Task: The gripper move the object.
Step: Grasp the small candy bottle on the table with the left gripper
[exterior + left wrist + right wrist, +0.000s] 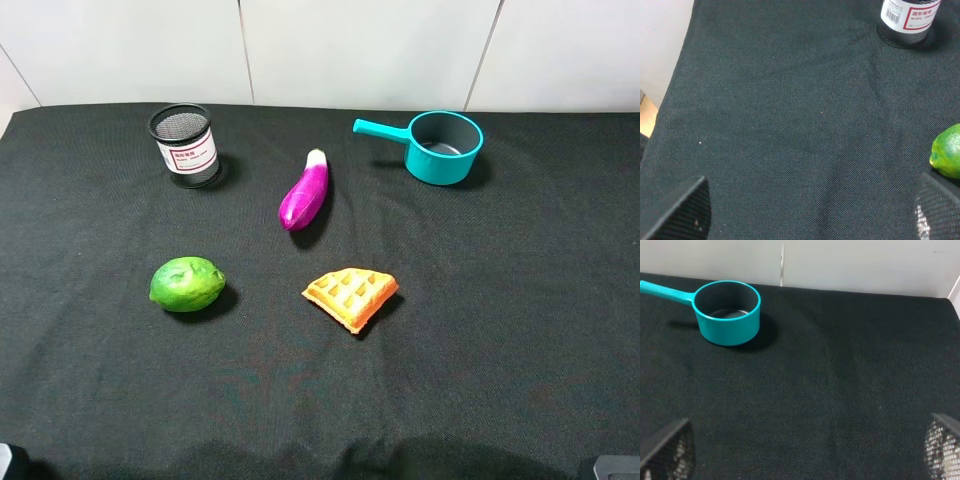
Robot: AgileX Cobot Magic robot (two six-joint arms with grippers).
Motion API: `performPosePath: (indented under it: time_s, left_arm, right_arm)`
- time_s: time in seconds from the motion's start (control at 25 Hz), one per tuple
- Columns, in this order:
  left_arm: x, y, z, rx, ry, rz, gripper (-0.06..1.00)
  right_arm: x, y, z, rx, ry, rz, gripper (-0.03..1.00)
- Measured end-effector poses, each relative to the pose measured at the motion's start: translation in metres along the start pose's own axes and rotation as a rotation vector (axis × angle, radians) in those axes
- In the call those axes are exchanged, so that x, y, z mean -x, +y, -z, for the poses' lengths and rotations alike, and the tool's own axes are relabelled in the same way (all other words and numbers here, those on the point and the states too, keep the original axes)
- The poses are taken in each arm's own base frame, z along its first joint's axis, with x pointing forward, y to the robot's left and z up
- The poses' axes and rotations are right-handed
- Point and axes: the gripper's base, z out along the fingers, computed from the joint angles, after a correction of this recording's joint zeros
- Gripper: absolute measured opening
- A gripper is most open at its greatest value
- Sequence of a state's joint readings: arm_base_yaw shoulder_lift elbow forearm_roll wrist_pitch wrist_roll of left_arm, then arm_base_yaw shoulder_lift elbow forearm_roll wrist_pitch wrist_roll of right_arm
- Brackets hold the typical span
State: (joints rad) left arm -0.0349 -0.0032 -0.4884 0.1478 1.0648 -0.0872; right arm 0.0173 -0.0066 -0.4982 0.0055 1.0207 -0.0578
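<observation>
Small black wire-mesh cylindrical cup with white label (pixel 184 146) stands upright, untouched, rear left. The left gripper (pixel 807 215), the nearer, gapes wide and empty, presumably readied for approach; the right gripper (pixel 805 450) likewise.

The black mesh cup (pixel 184 147) stands upright, white label showing.

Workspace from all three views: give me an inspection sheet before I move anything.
Surface: black cloth covers the table; no spills seen.
Job's things: mesh cup upright at the far left, nothing touching it.
Clutter: lime, eggplant, waffle piece, teal saucepan empty; all apart from one another.
Grippers: left tool open and empty, lime beside one finger; right tool open and empty; both raised well above the table.
Cables: nothing seen.
Surroundings: white wall behind the table.
</observation>
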Motion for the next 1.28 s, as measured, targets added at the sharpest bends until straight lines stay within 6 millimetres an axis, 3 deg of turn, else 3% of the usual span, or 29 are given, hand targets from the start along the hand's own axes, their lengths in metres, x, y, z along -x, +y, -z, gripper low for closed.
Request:
performPosePath:
  time_s: [1.28]
  left_arm:
    - [0.0044, -0.0009, -0.0056, 0.002, 0.049, -0.007, 0.85]
  right_arm:
    - [0.0, 0.0, 0.0, 0.0, 0.0, 0.0, 0.69]
